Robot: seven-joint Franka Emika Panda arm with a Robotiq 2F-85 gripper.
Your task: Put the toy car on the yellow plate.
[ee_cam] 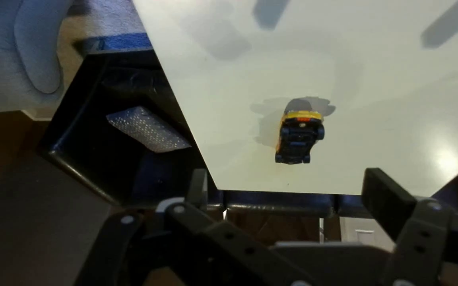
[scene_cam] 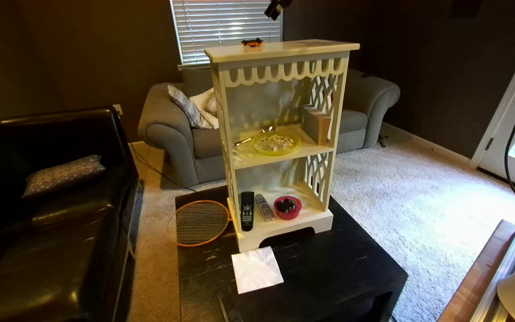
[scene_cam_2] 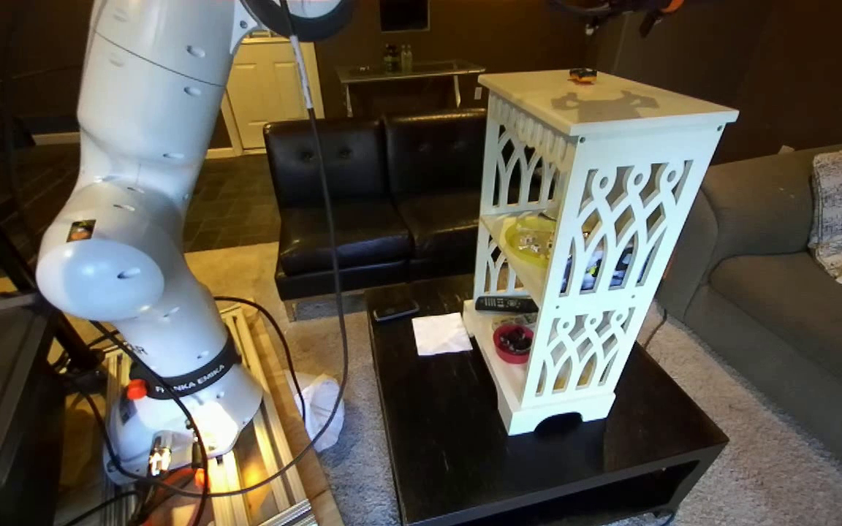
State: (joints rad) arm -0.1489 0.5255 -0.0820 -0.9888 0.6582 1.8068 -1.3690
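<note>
One toy car and one yellow plate
There is one white shelf, with two remotes in it, one black and one grey. There is one pink bowl and one black table. There is also one racket, one white square, one dark flat thing too hard to name, one robot arm and one gripper.

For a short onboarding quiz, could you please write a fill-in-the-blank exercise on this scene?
The toy car lies upside ____ atop the white shelf unit.
The yellow plate stands one level ____ the pink bowl.
The bowl shares its shelf with exactly ____ remote controls.
The gripper is ____, not shut.
Missing words: down; above; two; open.
</note>
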